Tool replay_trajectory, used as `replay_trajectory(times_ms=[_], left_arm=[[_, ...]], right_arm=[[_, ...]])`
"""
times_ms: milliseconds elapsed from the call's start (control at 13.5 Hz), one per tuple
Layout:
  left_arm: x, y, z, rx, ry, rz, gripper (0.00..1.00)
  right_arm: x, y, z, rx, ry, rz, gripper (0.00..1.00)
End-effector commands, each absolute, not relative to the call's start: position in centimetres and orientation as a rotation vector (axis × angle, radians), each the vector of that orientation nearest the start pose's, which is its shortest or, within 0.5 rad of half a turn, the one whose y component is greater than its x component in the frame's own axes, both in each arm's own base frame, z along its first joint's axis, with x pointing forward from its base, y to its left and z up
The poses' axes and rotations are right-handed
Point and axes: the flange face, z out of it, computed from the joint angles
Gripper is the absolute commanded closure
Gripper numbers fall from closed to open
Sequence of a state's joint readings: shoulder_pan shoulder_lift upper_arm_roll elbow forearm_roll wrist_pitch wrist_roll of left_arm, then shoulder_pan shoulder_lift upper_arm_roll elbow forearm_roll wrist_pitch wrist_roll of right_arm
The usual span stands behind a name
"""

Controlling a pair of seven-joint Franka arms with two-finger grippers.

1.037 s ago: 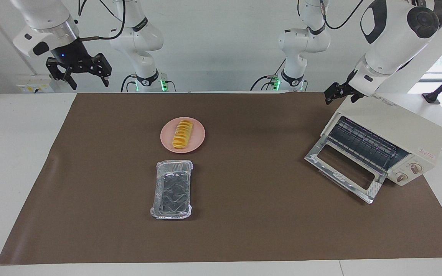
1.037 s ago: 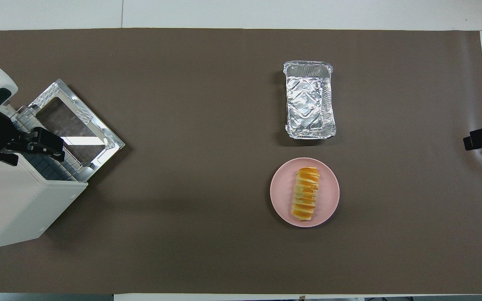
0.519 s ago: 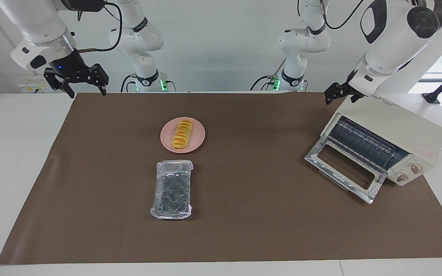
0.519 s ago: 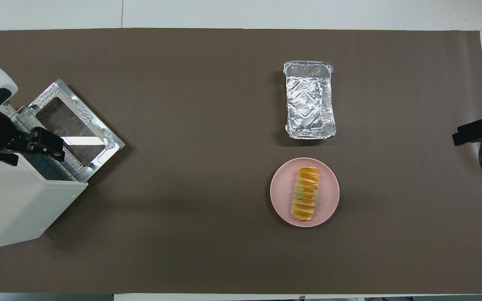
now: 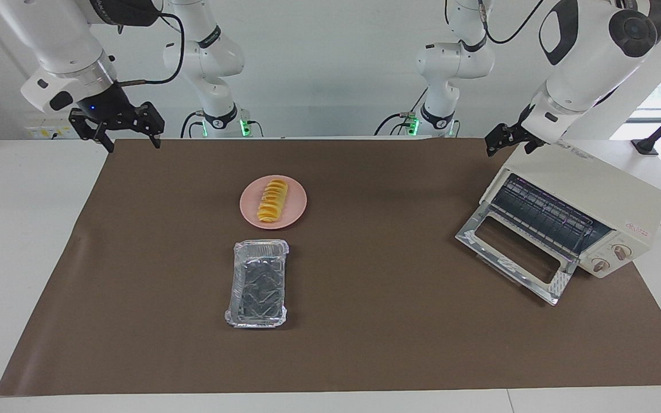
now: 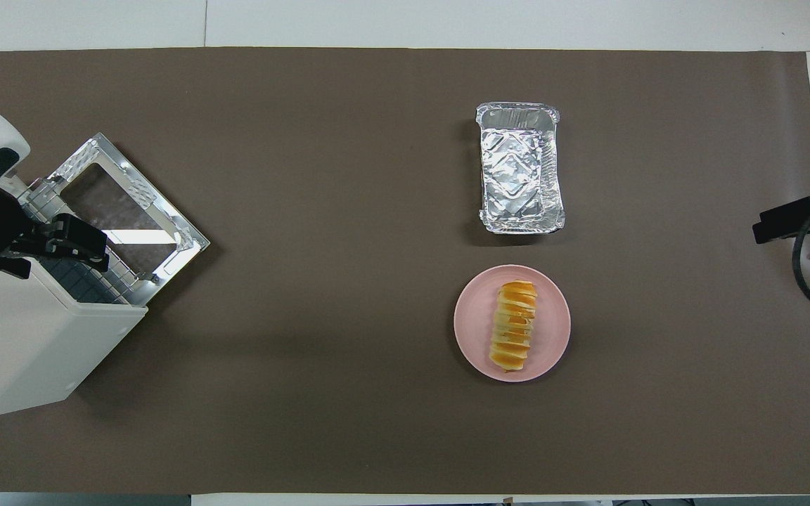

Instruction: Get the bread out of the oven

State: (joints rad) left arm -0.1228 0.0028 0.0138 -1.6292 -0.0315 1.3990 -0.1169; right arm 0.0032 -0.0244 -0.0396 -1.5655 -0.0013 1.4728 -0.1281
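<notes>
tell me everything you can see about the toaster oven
The oven is a cream-white box that looks like painted metal, standing on the brown mat at the left arm's end of the table, turned at an angle. Its silver-framed glass door hangs open and folded down, showing a wire rack with nothing on it. Two round knobs and a small red label sit beside the opening. The left gripper hangs open over its top corner; contact can't be told.

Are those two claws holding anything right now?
No. The left gripper over the oven and the right gripper are both empty.
</notes>
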Motion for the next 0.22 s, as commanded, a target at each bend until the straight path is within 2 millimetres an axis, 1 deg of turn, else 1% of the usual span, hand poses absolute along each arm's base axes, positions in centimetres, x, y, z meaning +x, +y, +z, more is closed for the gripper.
replay_trajectory(times_ms=[0, 148], left_arm=[[52.45, -5.83, 58.61, -3.115, -0.008, 0.336, 0.0], [52.48, -5.84, 58.53, -3.115, -0.008, 0.339, 0.0]], right_arm=[[53.28, -2.18, 63.15, -3.131, -0.147, 0.098, 0.0], [53.25, -2.18, 63.13, -3.131, -0.147, 0.103, 0.0]])
